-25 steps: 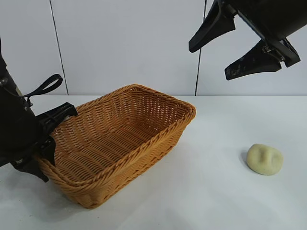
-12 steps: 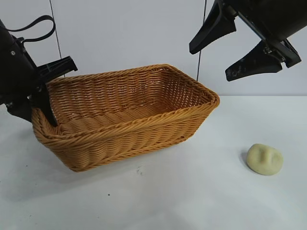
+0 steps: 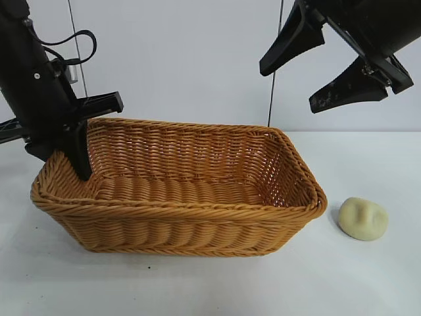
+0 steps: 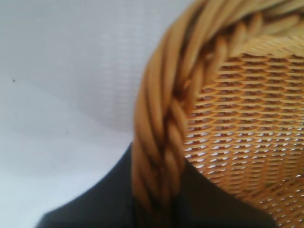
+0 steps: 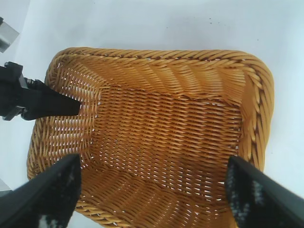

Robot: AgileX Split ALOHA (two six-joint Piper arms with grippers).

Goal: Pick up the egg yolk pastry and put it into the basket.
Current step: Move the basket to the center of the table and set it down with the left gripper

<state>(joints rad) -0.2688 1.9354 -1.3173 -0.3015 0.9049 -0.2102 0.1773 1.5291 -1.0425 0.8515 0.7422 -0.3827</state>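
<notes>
The golden-brown wicker basket (image 3: 177,209) is held just above the white table with its long side across the exterior view. My left gripper (image 3: 77,153) is shut on the basket's braided rim at its left end, one finger inside and one outside. In the left wrist view the rim (image 4: 161,118) runs between the dark fingers (image 4: 104,204). The pale yellow egg yolk pastry (image 3: 363,218) lies on the table just right of the basket, apart from it. My right gripper (image 3: 288,87) hangs high above the basket's right end, open and holding nothing. Its wrist view looks down into the basket (image 5: 156,54).
The white tabletop (image 3: 217,283) stretches in front of the basket and around the pastry. A pale wall with vertical seams (image 3: 271,99) stands behind. In the right wrist view my left gripper's finger (image 5: 50,103) reaches into the basket's end.
My left gripper rose and swung the basket around, so its long side now faces the camera and its right end lies close to the pastry. The right arm and the pastry stayed still.
</notes>
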